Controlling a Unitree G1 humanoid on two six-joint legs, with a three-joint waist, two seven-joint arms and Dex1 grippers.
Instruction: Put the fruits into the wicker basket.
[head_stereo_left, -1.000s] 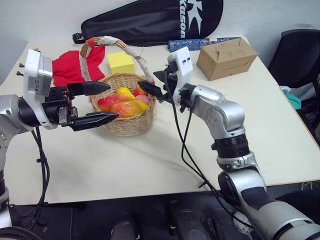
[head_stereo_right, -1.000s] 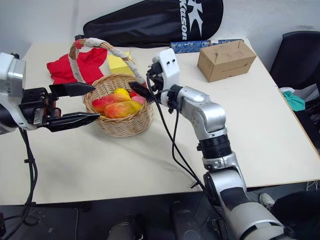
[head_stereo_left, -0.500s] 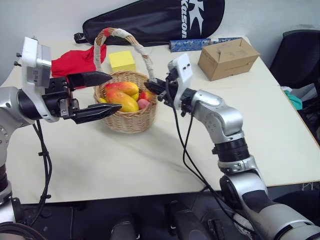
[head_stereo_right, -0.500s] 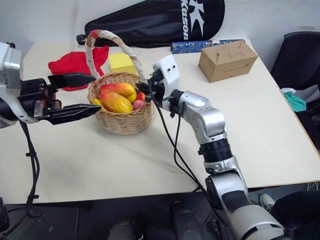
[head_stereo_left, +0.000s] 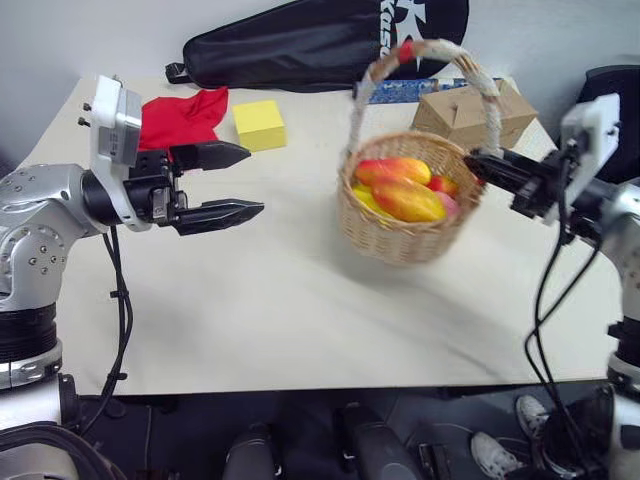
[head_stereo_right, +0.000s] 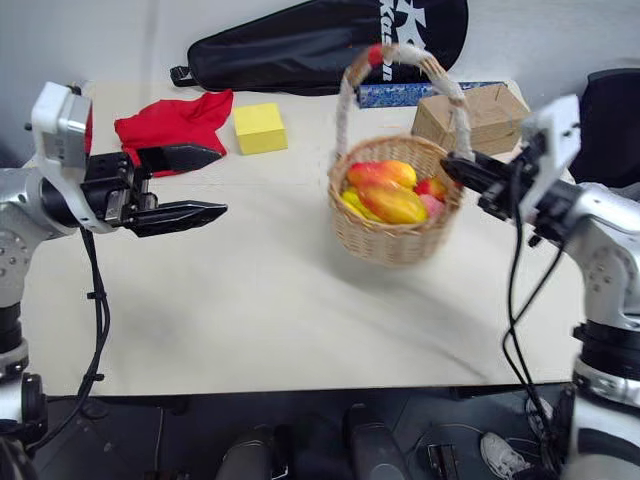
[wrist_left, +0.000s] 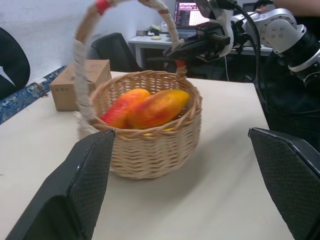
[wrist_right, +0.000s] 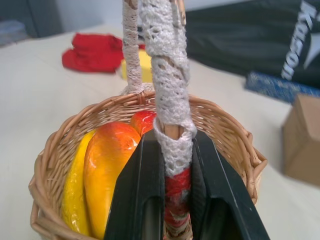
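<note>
right end effector (wrist_right: 172, 200): pinching wicker basket (head_stereo_left: 405, 235) lace-wrapped handle base | left end effector (head_stereo_left: 235, 182): spread, empty | basket: round woven, glossy mangoes (head_stereo_left: 400, 190) inside | table (head_stereo_left: 250, 300): smooth cream

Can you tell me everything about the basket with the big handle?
The wicker basket is round, tan and woven, held upright just above the table in front of the cardboard box. Its tall arched handle is wrapped in white lace with red ends. Inside lie two red-orange mangoes, something yellow and a red fruit. The right gripper is shut on the handle's base at the rim. The left gripper is open, well away from it.
</note>
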